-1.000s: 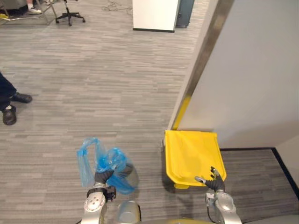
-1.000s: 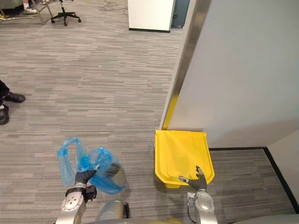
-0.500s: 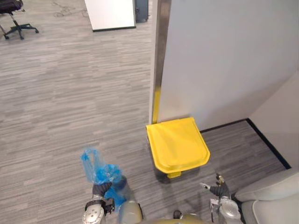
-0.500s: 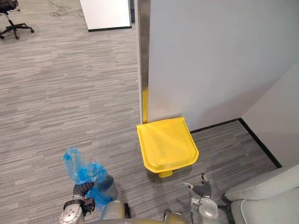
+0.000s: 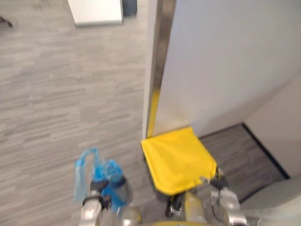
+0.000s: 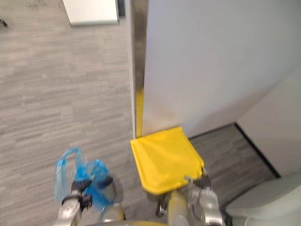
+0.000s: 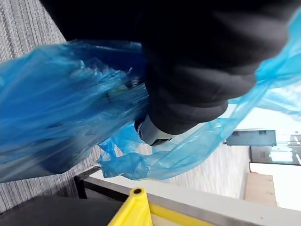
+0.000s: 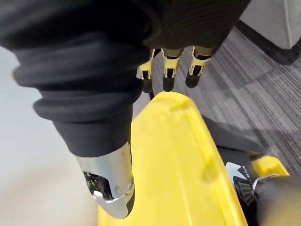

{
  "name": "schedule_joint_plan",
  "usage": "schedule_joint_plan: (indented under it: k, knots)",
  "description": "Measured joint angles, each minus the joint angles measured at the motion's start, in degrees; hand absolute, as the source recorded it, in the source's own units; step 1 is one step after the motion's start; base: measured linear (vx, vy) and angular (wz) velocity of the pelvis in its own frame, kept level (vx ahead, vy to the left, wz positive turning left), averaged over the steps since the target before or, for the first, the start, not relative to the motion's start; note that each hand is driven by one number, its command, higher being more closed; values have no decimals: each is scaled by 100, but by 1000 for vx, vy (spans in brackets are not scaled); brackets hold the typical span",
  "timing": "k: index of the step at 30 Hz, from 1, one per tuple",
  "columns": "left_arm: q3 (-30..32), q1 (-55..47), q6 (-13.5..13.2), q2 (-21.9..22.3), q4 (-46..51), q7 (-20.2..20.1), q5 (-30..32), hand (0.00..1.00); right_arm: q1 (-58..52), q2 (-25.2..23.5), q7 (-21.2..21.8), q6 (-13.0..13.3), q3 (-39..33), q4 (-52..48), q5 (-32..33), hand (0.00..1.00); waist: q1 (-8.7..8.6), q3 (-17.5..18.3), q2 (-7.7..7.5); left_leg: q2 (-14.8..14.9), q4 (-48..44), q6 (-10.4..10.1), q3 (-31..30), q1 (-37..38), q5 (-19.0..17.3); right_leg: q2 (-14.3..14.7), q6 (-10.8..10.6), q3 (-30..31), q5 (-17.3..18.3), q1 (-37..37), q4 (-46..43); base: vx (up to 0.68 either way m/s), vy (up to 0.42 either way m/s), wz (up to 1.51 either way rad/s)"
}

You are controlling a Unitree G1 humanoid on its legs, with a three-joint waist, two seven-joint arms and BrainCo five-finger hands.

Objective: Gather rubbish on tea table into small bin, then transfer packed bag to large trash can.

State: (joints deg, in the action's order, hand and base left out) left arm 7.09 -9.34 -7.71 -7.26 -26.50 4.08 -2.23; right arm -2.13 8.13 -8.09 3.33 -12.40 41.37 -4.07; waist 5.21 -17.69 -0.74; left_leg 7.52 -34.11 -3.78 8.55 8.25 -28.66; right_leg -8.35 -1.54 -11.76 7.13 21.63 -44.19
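Note:
A blue plastic bag [image 5: 89,170] hangs bunched from my left hand [image 5: 96,187], which is shut on its gathered top, low at the left. In the left wrist view the bag [image 7: 61,103] wraps close around the hand. The large trash can's yellow lid [image 5: 178,159] lies closed against the foot of the grey wall. My right hand [image 5: 218,181] is at the lid's near right corner. In the right wrist view its fingers [image 8: 168,71] are straight and just above the lid's edge [image 8: 174,155], holding nothing.
A grey partition wall [image 5: 225,61] with a metal post [image 5: 160,56] rises behind the can. A white cabinet [image 5: 94,9] stands at the far back. A grey cushioned seat [image 6: 263,197] sits low at the right. Open carpet lies to the left.
The camera has turned to the right, so the can sits further left in view. My right hand has come up to the lid's near right corner. The left hand still holds the bag.

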Motion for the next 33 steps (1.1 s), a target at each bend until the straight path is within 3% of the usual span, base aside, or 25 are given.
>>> schedule_joint_plan:
  k: [1, 2, 3, 5, 9, 14, 17, 22, 26, 28, 30, 31, 33]
  knots:
    - [33, 58, -38, -14, -13, 29, 0, 100, 17, 30, 8, 4, -33, 48, 10, 0, 27, 22, 129, 83, -64, 16, -170, -97, 8, 261, -260, 95, 287, -65, 327, 338, -76, 0]
    - [184, 218, -49, -134, -62, 117, -3, 100, 27, 4, -26, 27, -89, -13, 68, 0, 26, 27, 359, 332, -519, 6, -559, -455, 5, 625, 22, 185, 116, -432, 1172, 309, -135, 4]
    - [195, 347, -46, -244, -98, 130, -13, 100, 14, -49, -53, -64, -180, -4, 146, 0, -15, -1, 381, 413, -610, -38, -806, -533, 31, 645, 138, -19, 62, -473, 1144, 297, -169, 33]
    - [179, 502, -53, -213, -92, 135, -56, 100, -190, -218, -75, -157, -529, -16, 217, 0, -152, 8, 372, 617, -708, -156, -1025, -573, 184, 694, 230, -406, 242, -733, 1184, 195, -166, 69]
    - [-40, 388, -27, -20, -108, 90, -60, 100, -283, -469, -71, -139, -545, -339, 405, 0, -136, 123, 326, 1098, -550, -101, -1036, -681, 277, 1130, 378, -524, 195, -840, 1554, 119, -184, 26]
    - [-25, 164, -37, -17, -97, 90, -60, 100, -252, -549, -63, -97, -464, -407, 405, 0, -123, 223, 271, 1229, 6, -220, -1024, -702, 341, 1240, 468, -382, 138, -759, 1640, -12, -114, 37]
    - [-25, -128, -34, -13, -98, 84, -59, 100, -367, -586, -62, -97, -459, -398, 387, 0, -127, 471, 259, 1252, 139, -221, -993, -773, 340, 1291, 479, -358, 65, -733, 1757, -102, -58, 18]
    - [-27, -225, -28, -10, -94, 84, -58, 100, -419, -589, -61, -113, -457, -391, 341, 0, -115, 511, 157, 1183, -86, -273, -985, -885, 305, 1221, 465, -406, -203, -805, 1996, -195, -7, 4]
    - [50, -249, -28, -36, -98, 91, -59, 100, -487, -555, -45, -129, -440, -330, 165, 0, -99, 396, -122, 782, -62, -304, -773, -833, 232, 817, 142, -208, -459, -781, 1932, -317, 98, -3]
    - [180, -359, -26, -98, -105, 96, -59, 100, -547, -509, -39, -149, -336, -202, 120, 0, 6, 398, -234, 626, -62, -279, -629, -863, 353, 707, 5, -56, -710, -784, 2196, -355, 109, -32]
    - [349, -417, -24, -108, -120, 115, -66, 100, -701, -517, 16, -154, -338, -201, 121, 0, 41, 415, -268, 626, 44, -217, -544, -1003, 612, 569, 75, 60, -457, -576, 1466, -418, 44, -7]
    - [406, -468, -23, -143, -115, 133, -79, 100, -779, -522, 62, -167, -340, -203, 121, 0, 29, 419, -265, 616, 269, -208, -544, -978, 813, 486, 28, 149, -72, -525, 250, -361, -8, 20]
    - [376, -469, -25, -152, -88, 131, -168, 100, -808, -529, 66, -161, -339, -222, 121, 0, 42, 432, -288, 568, 553, -238, -563, -987, 983, 348, -130, 262, 292, -616, -746, -223, -69, 24]
